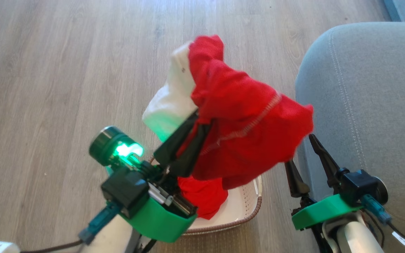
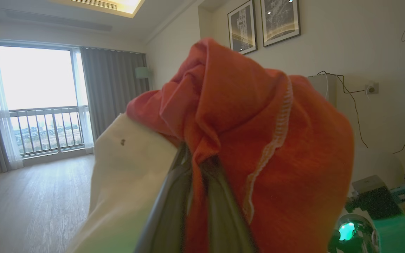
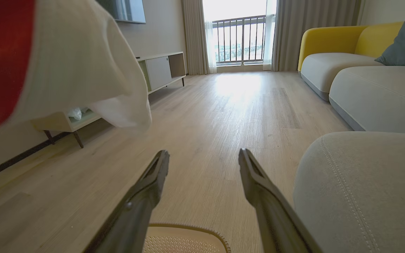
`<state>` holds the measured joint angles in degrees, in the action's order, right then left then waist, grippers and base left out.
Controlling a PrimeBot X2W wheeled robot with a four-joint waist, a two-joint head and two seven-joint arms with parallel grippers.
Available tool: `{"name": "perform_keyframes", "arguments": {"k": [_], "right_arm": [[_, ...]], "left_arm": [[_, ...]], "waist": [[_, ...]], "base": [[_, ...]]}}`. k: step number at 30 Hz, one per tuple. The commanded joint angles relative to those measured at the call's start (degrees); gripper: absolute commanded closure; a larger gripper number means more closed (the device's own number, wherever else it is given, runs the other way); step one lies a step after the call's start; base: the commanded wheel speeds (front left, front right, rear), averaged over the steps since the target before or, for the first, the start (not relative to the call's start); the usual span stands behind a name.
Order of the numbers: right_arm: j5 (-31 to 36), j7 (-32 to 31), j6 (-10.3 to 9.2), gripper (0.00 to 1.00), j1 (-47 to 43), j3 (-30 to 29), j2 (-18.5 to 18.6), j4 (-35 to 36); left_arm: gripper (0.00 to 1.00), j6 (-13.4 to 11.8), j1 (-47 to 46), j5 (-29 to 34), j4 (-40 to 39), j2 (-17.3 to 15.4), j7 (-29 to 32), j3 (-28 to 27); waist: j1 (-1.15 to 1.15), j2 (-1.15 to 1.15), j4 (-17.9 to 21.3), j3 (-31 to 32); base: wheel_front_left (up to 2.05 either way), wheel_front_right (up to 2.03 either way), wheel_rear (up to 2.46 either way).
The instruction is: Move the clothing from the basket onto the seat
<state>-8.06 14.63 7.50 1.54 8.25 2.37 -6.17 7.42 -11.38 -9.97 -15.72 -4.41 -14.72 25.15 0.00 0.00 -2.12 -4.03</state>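
Above the basket (image 1: 245, 205) hangs bunched red clothing (image 1: 244, 112) (white panel, pale hem).

On the floor (image 1: 47, 88), basket (image 1: 246, 205) left of seat (image 1: 371, 98), clothing (image 1: 244, 116) above it.

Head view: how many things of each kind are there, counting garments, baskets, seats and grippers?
Red garments: 2 (held garment; basket garment)
Basket: 1
Seat: 1
Grippers: 2 (left gripper; right gripper)
Total: 6
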Motion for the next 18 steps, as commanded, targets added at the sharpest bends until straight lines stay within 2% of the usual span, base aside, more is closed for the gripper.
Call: {"name": "perform_keyframes", "arguments": {"k": [1, 4, 10, 13, 18], "right_arm": [[0.36, 0.37, -0.01, 0.0, 0.57, 1.63, 0.51, 1.86], [0.55, 0.37, -0.01, 0.0, 0.75, 2.15, 0.51, 2.06], [3.12, 0.37, -0.01, 0.0, 1.65, 5.98, 1.35, 2.2], [1.35, 0.37, -0.01, 0.0, 1.9, 9.76, 3.47, 3.81], [-1.08, 0.37, -0.01, 0.0, 2.63, 17.04, 8.92, 13.03]], "left_arm": [[1.0, 0.06, -1.79, 0.64, -1.27, -0.96, -0.28, -0.7], [1.0, 0.06, -2.17, 1.06, -0.28, -1.36, -0.28, 0.37], [1.0, 0.06, -3.1, 1.17, 1.54, -1.98, -0.28, -1.64], [1.0, 0.06, -3.51, 1.17, 2.25, -2.4, -0.28, -2.33], [1.0, 0.06, -3.76, 1.32, 4.22, -2.46, -0.28, -3.99]], "waist": [[0.0, 0.0, 0.16, -0.2], [0.0, 0.0, 0.49, -0.63], [0.0, 0.0, 1.8, -1.82], [0.0, 0.0, 2.31, -2.15], [0.0, 0.0, 3.01, -2.51]], "base": [[0.0, 0.0, 0.0], [0.0, 0.0, 0.0], [0.0, 0.0, 0.0], [0.0, 0.0, 0.0], [0.0, 0.0, 0.0]]}}
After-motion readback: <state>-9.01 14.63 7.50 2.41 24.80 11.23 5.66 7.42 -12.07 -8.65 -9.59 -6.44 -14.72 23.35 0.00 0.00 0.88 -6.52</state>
